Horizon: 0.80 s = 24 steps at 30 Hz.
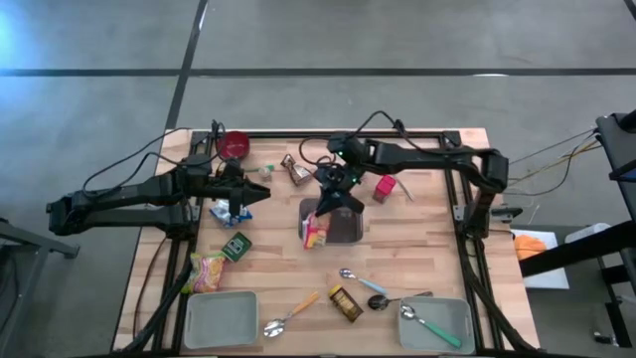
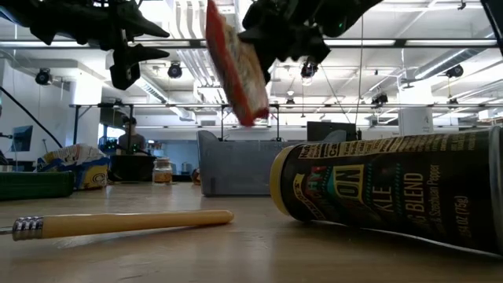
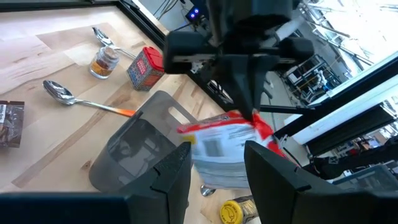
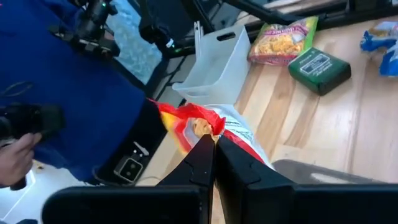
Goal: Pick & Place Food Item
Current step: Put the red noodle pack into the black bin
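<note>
Wooden table (image 1: 417,249), cluttered. Over its middle hangs the red snack bag (image 1: 315,234), pinched at its top edge by the right gripper (image 1: 332,196), fingers shut on it, with the grey bin (image 1: 343,227) directly below. The bag dangles tilted in the low view; such a thin grip on crinkly film could slip, or the bag might catch the bin's rim and land outside. Left gripper (image 1: 260,194) waits beside, part-open, empty, near blue packets (image 1: 231,210).
</note>
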Tool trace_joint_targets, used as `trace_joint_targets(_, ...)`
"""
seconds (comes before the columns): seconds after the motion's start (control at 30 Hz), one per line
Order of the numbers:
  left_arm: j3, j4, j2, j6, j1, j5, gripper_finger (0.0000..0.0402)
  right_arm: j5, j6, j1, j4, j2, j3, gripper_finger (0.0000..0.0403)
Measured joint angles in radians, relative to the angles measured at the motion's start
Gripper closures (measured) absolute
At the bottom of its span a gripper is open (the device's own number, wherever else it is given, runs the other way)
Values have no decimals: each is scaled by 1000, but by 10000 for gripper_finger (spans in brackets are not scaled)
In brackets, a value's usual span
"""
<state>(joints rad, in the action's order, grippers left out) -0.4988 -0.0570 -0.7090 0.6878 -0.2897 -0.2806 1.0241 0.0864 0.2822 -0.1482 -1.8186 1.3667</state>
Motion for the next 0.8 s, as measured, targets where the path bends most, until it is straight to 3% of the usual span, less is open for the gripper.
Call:
trace_joint_targets(0.23,0,-6,0,1,0,0,249,35,0,33,139,-23,1,395)
trace_joint_targets(0.8,0,-18,0,1,0,0,249,50,-214,68,159,-47,-7,395)
